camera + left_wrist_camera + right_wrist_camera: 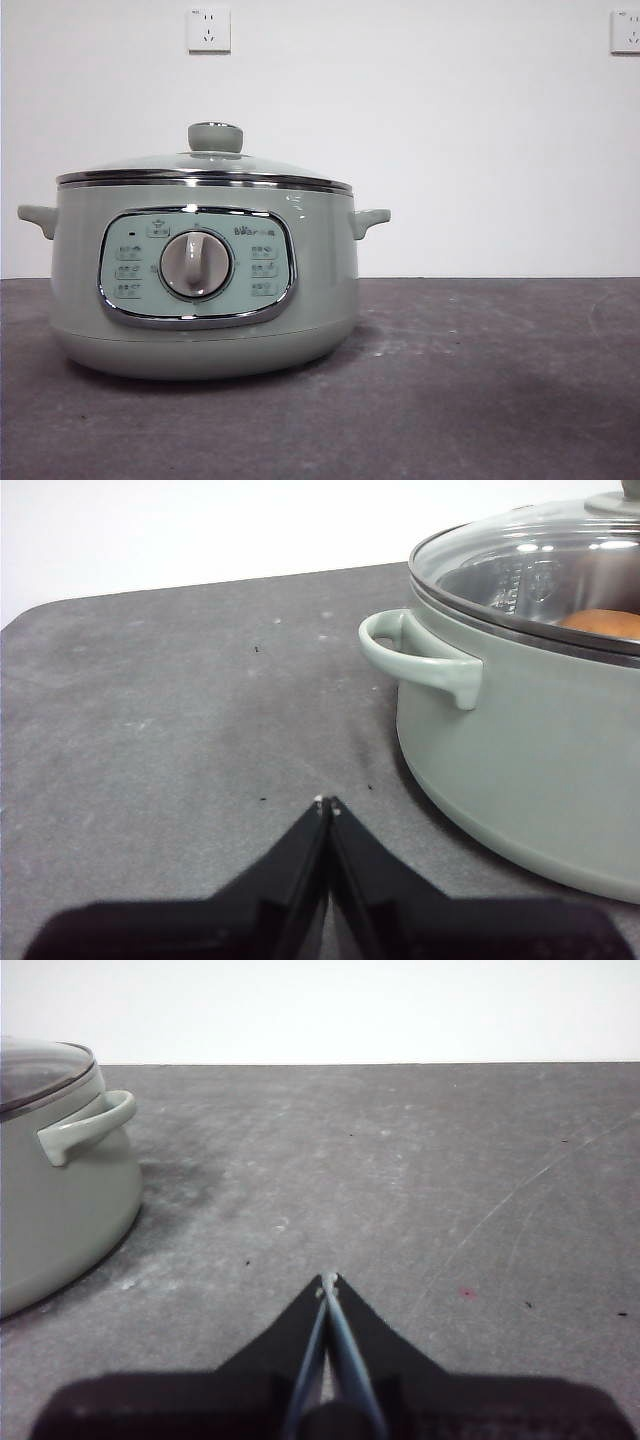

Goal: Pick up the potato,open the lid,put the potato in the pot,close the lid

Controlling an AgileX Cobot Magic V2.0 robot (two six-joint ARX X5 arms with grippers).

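Left wrist view: the potato (605, 623) lies inside the pot (530, 770), seen as an orange-brown curve through the glass lid (530, 565), which sits closed on the pot's steel rim. Only part of the potato shows, so its long axis cannot be told. The left gripper (327, 805) has its jaws pressed together, empty, low over the grey table (180, 700), just beside the pot's side handle (415, 655) and apart from it.

Right wrist view: the right gripper (328, 1280) also has its jaws together and empty; the pot (55, 1190) stands off to one side, farther from these tips than it is from the left gripper's.

Front view: the pot (200, 290) stands left of centre on the table (480, 380), control panel and dial (195, 264) facing the camera, the lid (205, 165) level on top with its pale green knob (215, 136) upright at the centre. No arm appears here.

Judged from this layout, every step of the task looks complete: potato in, lid seated. If any further move were needed, the knob would be the point of contact, and the left arm is the nearer one.
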